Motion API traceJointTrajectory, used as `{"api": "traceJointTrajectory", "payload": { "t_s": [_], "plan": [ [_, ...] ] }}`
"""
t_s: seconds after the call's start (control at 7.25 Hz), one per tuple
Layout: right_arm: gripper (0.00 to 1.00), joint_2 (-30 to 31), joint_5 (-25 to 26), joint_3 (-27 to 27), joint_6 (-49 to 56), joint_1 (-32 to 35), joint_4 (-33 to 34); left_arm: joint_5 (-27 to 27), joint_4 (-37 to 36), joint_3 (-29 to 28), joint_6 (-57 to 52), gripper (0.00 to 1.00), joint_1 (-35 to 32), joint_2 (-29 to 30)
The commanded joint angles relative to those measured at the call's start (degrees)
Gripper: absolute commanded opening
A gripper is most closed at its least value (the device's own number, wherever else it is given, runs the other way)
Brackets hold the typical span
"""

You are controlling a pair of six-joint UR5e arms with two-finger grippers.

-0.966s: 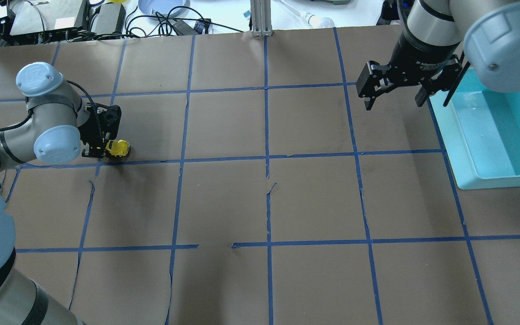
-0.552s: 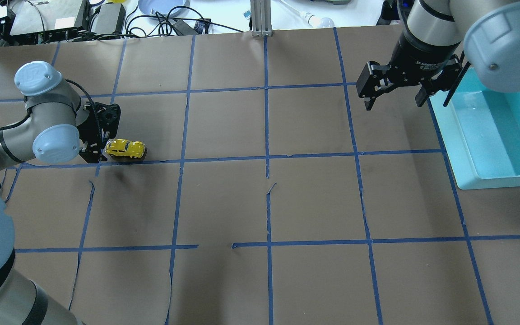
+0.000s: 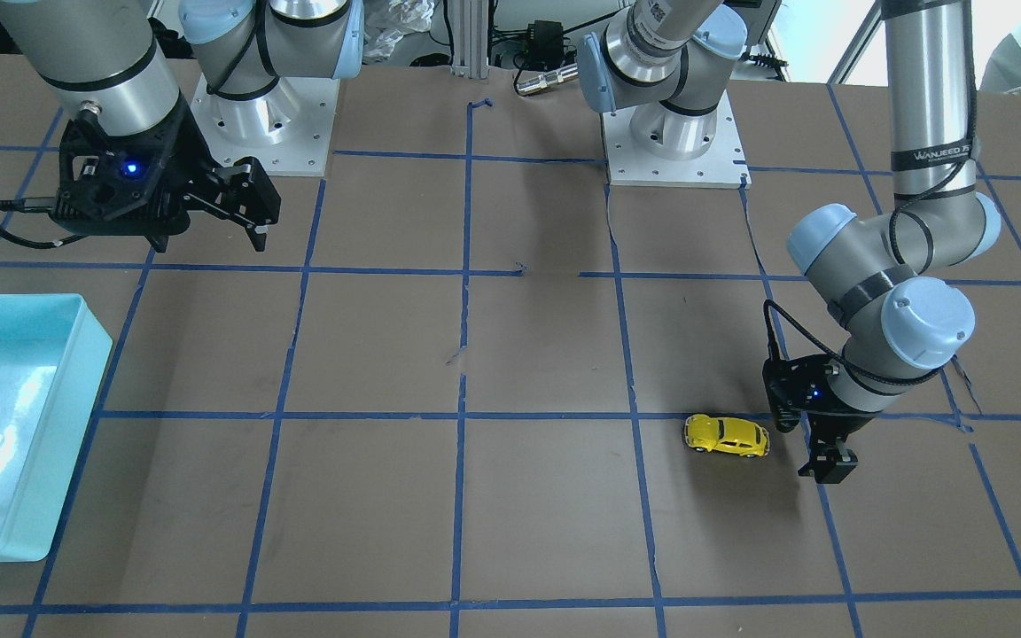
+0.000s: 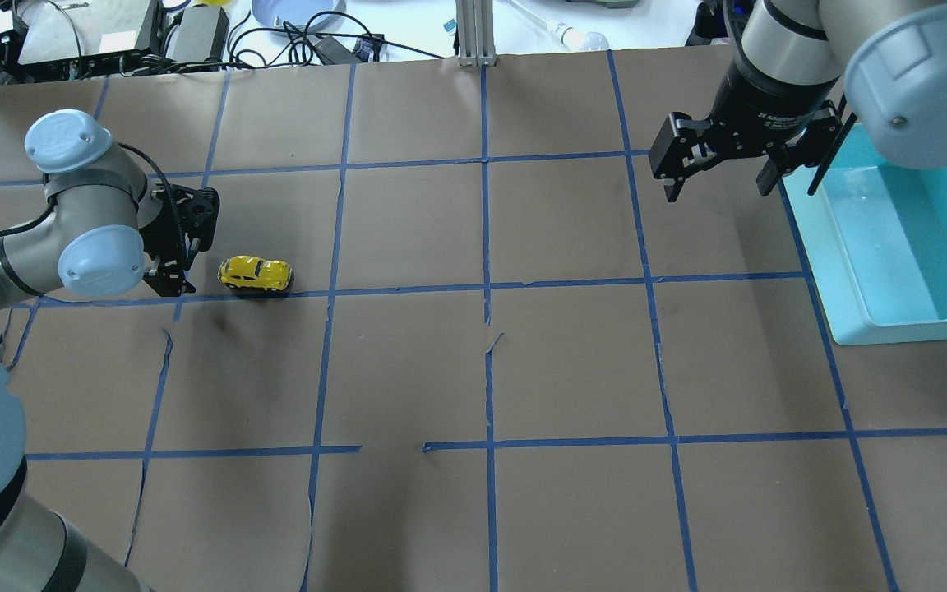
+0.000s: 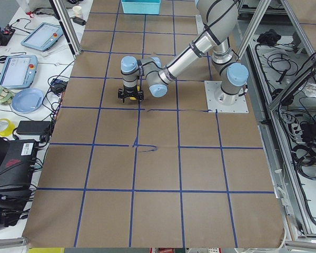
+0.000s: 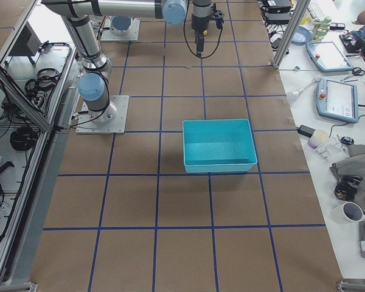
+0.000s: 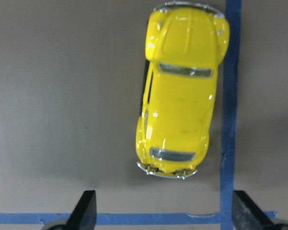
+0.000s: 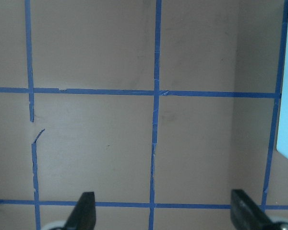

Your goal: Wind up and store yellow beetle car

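Observation:
The yellow beetle car (image 4: 256,274) stands on its wheels on the brown table, just above a blue tape line and free of any grip. It also shows in the front view (image 3: 727,435) and fills the left wrist view (image 7: 180,93), ahead of the fingertips. My left gripper (image 4: 186,247) is open and empty, low over the table, a short gap to the left of the car. My right gripper (image 4: 718,189) is open and empty, held above the table at the far right, beside the teal bin (image 4: 810,255).
The teal bin (image 3: 67,443) is empty and sits at the table's right edge. Blue tape lines grid the brown paper. Cables, a plate and boxes lie beyond the far edge (image 4: 301,16).
The car has left the left gripper's fingers and rolled to the right along the tape line. The left gripper has opened wider. The right arm has not moved.

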State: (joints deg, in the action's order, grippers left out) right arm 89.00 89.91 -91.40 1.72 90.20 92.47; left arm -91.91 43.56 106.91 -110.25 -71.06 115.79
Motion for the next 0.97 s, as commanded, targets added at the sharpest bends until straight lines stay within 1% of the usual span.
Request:
{"api": "traceJointTrajectory", "payload": {
  "t_s": [0.0, 0.28, 0.55, 0.83],
  "plan": [
    [1.0, 0.04, 0.0, 0.0, 0.04, 0.06, 0.08, -0.02, 0.21, 0.05, 4.39, 0.97, -1.96, -0.65],
    [1.0, 0.04, 0.0, 0.0, 0.04, 0.06, 0.0, 0.51, 1.53, -0.03, 13.71, 0.96, -9.06, -1.71],
    [1.0, 0.04, 0.0, 0.08, 0.04, 0.06, -0.01, 0.77, 1.71, 0.4, 13.84, 0.95, -9.71, -1.28],
    [1.0, 0.04, 0.0, 0.0, 0.04, 0.06, 0.0, 0.77, 1.1, 2.41, 12.35, 0.93, -9.1, -1.1]
  ]
}}
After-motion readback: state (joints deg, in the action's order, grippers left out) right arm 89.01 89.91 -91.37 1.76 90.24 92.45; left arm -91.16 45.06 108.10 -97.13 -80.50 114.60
